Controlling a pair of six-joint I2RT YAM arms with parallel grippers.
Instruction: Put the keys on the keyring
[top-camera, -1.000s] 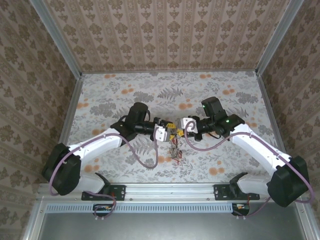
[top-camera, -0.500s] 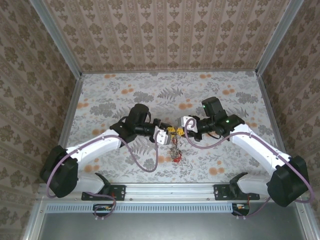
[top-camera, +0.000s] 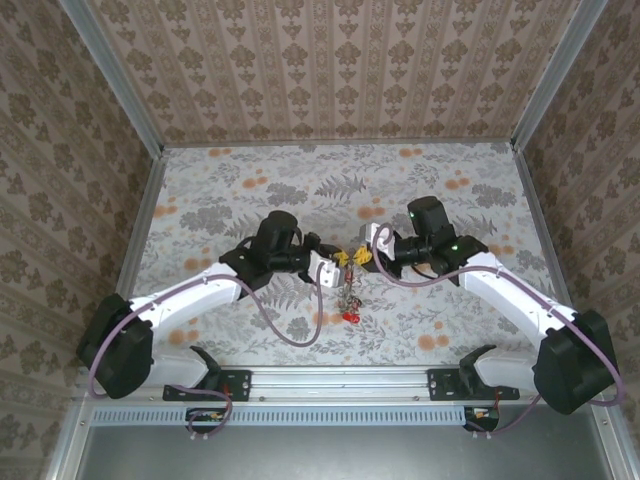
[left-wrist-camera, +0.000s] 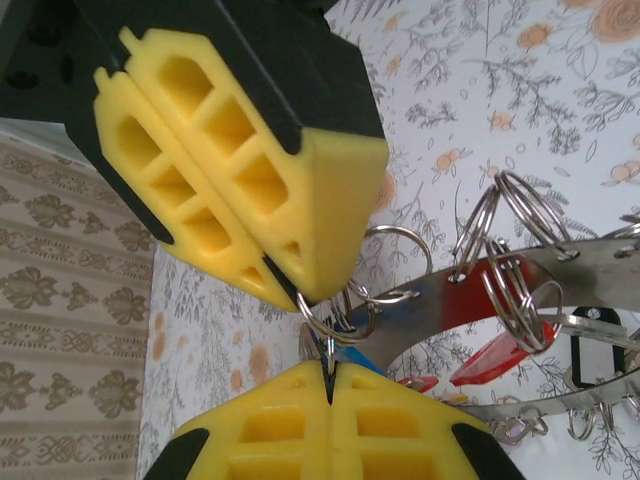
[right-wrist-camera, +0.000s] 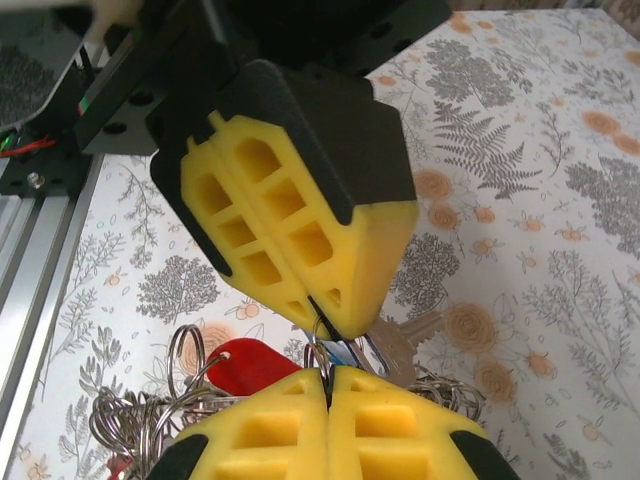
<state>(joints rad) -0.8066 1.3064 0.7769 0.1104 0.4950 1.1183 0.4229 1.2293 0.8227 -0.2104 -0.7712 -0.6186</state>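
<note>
- Floral tabletop (top-camera: 250, 200): keys (top-camera: 349, 300) are hung above it.
- Split ring (left-wrist-camera: 322, 325) is clamped by left gripper (left-wrist-camera: 328, 372) and right gripper (right-wrist-camera: 328, 378), both closed.
- Flat keyring (left-wrist-camera: 430, 297) is seen alongside.

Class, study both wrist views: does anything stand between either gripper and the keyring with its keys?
Nothing visible does. The left gripper and right gripper meet tip to tip, each shut on a split ring at the edge of the keyring, keys hanging beneath.

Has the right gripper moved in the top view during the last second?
Yes, slightly: the right gripper moved toward the far wall, nearer the orange flowers on the tablecloth.
</note>
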